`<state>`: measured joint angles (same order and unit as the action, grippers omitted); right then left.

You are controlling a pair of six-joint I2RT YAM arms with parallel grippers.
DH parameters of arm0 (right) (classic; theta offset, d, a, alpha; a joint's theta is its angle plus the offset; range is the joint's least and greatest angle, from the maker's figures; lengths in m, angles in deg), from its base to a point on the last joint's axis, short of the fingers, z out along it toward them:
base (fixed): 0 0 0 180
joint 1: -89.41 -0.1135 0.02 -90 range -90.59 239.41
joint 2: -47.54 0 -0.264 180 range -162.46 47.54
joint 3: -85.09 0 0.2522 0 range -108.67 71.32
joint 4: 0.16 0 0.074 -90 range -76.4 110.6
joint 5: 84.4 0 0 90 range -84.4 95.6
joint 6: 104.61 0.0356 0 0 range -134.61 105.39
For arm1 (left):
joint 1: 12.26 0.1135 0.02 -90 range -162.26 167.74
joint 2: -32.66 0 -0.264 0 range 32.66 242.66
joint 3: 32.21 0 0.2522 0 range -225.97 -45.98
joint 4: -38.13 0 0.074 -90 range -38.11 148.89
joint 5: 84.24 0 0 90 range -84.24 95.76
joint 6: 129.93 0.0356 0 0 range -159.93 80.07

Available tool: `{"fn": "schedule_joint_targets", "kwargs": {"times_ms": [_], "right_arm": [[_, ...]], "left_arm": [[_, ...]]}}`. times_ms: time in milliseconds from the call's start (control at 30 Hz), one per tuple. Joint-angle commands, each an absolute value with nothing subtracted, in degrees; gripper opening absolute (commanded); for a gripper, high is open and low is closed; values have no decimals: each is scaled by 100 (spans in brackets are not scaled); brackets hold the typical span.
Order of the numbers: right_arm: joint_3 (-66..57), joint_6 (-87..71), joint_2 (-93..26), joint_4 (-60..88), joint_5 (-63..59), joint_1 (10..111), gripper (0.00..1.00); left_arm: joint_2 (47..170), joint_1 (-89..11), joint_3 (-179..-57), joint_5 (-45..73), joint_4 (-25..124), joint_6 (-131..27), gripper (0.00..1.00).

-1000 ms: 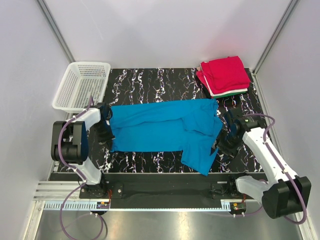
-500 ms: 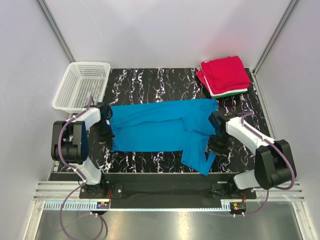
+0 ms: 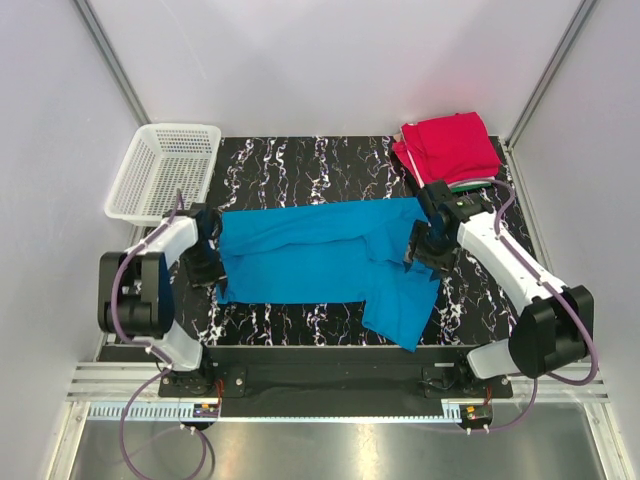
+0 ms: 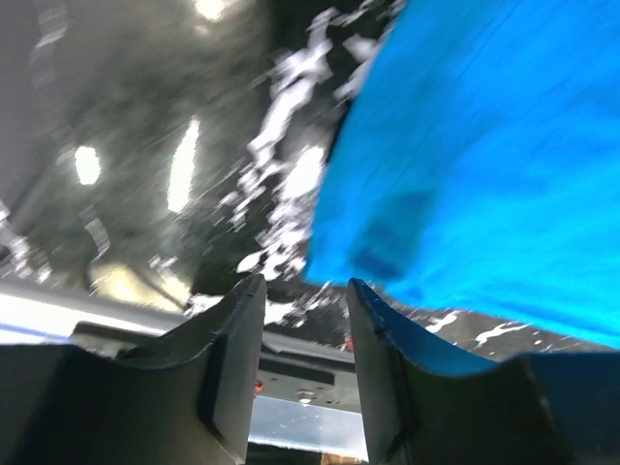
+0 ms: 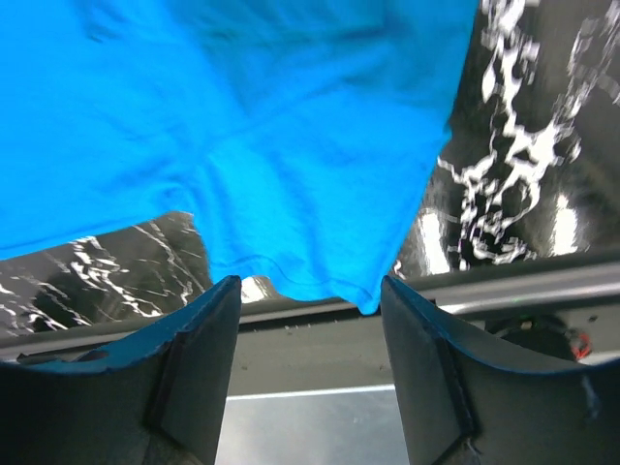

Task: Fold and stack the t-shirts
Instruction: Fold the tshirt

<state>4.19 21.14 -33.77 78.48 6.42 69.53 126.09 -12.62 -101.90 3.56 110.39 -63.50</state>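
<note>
Top external: blue t-shirt (image 3: 320, 255) apparently touching left gripper (image 3: 210, 270), below right gripper (image 3: 417, 255).

A white plastic mesh basket (image 3: 163, 172) sits at the far left corner of my black, white-veined desk (image 3: 300, 160). Plain white walls (image 3: 330, 60) close in the space on three sides, with slanting metal posts (image 3: 108, 58) at the corners. A ribbed silver rail (image 3: 330, 414) runs along the near edge, in front of it a brushed metal surface (image 3: 330, 450).

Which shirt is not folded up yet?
The bright blue t-shirt, spread out across the middle of the table. The red t-shirt and the ones under it lie neatly folded in the far corner.
</note>
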Motion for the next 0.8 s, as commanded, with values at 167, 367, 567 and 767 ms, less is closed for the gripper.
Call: {"fn": "schedule_joint_targets", "kwargs": {"times_ms": [167, 367, 567, 767], "right_arm": [[-609, 1309, -4262, 7390, 1166, 6920, 67], [-2040, 1035, -5694, 7082, 1034, 7227, 7], [-3472, 666, -6775, 7029, 1219, 7376, 0], [-4538, 552, -7778, 7213, 1008, 7728, 0]], "left_arm": [[11316, -1235, -11521, 311, 11000, -6630, 50], [13056, -1340, -12567, 436, 10797, -6445, 20], [13917, -1631, -13446, 532, 10542, -6260, 0], [14735, -1815, -14623, 629, 10515, -6146, 0]]}}
